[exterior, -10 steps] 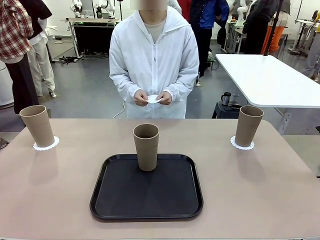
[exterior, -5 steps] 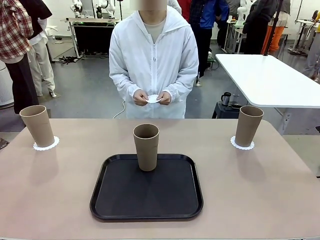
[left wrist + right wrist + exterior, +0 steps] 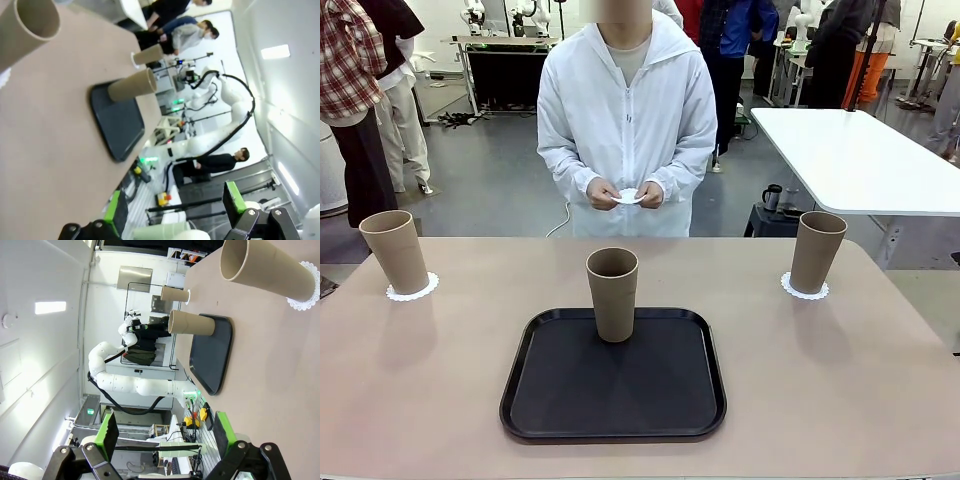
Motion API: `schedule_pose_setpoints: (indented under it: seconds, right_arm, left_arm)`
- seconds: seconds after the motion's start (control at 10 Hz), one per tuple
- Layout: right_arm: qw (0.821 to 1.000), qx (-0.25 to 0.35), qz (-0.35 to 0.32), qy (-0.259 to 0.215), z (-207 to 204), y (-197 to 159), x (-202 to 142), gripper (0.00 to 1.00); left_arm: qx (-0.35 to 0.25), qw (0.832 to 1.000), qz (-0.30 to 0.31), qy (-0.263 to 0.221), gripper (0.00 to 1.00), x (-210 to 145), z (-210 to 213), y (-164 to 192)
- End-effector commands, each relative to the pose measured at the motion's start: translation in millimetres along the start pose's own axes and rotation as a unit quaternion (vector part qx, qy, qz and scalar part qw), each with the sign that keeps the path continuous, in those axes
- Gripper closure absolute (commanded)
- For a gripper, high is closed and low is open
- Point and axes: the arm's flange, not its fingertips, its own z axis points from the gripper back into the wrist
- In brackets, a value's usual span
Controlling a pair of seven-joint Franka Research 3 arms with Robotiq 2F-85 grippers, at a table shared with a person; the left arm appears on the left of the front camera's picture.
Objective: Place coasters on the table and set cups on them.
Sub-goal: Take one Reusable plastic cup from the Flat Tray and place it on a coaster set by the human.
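Left cup (image 3: 395, 250) and right cup (image 3: 817, 250) are set on coasters (image 3: 412, 291) at the table's (image 3: 840, 380) ends; a third cup (image 3: 612, 293) is stood on the black tray (image 3: 570, 400). Another coaster (image 3: 628, 197) is held in the person's hands (image 3: 602, 194). Left gripper (image 3: 172, 210) and right gripper (image 3: 164, 432) are spread apart, empty.

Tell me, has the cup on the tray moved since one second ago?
No. The cup stands at the same spot near the far edge of the tray.
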Motion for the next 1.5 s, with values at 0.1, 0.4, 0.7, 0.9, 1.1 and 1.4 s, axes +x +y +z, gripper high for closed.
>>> schedule_pose_setpoints:
  seconds: [0.1,0.4,0.7,0.9,1.1,1.4]
  right_arm:
    - [1.0,-0.002,-0.002,0.001,-0.5,0.8,0.6,0.0]
    - [1.0,-0.002,-0.002,0.001,-0.5,0.8,0.6,0.0]
    - [1.0,-0.002,-0.002,0.001,-0.5,0.8,0.6,0.0]
    - [1.0,-0.002,-0.002,0.001,-0.5,0.8,0.6,0.0]
    - [1.0,-0.002,-0.002,0.001,-0.5,0.8,0.6,0.0]
    - [1.0,-0.002,-0.002,0.001,-0.5,0.8,0.6,0.0]
  left_arm:
    - [-0.006,1.0,0.0,-0.01,0.0,-3.2,4.8,0.5]
    - [-0.006,1.0,0.0,-0.01,0.0,-3.2,4.8,0.5]
    - [-0.006,1.0,0.0,-0.01,0.0,-3.2,4.8,0.5]
    - [-0.006,1.0,0.0,-0.01,0.0,-3.2,4.8,0.5]
    - [-0.006,1.0,0.0,-0.01,0.0,-3.2,4.8,0.5]
    - [-0.006,1.0,0.0,-0.01,0.0,-3.2,4.8,0.5]
